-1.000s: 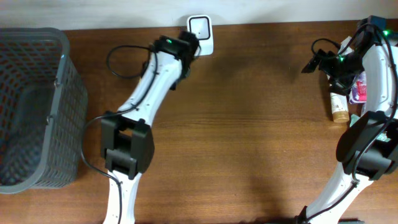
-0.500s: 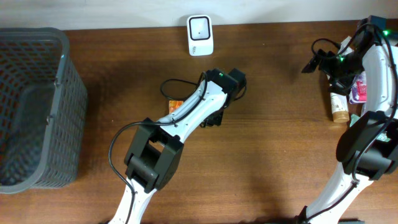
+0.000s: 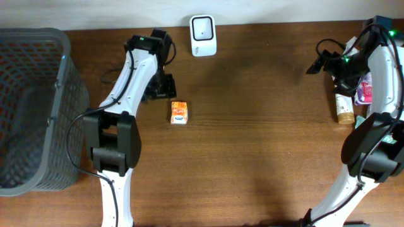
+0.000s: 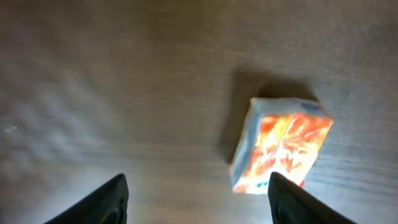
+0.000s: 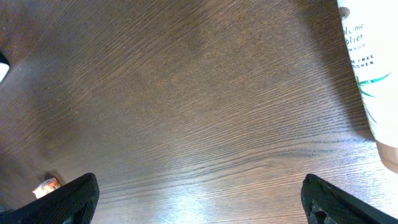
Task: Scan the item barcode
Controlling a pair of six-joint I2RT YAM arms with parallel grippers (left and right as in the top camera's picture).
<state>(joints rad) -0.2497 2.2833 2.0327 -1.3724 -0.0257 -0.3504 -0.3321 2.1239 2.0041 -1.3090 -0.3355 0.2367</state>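
— Swung back leftward, has it, the left arm (image 3: 136,72)?
— Yes. Half a second ago it stretched over the table's middle, above the small orange box (image 3: 179,112). It now sits right of the grey basket (image 3: 38,107). The left gripper (image 4: 199,200) has its fingers spread, with nothing between them.
— And the box?
— It lies flat on the wooden table (image 3: 265,139), just right of that gripper and clear of it, nearer the robot than the white scanner (image 3: 203,35). Its long axis runs from far edge to near edge, with the orange end toward the scanner and the pale end toward the robot.
— Further right?
— The right gripper (image 5: 200,202) hangs wide open over bare wood, beside a bottle (image 3: 344,108).
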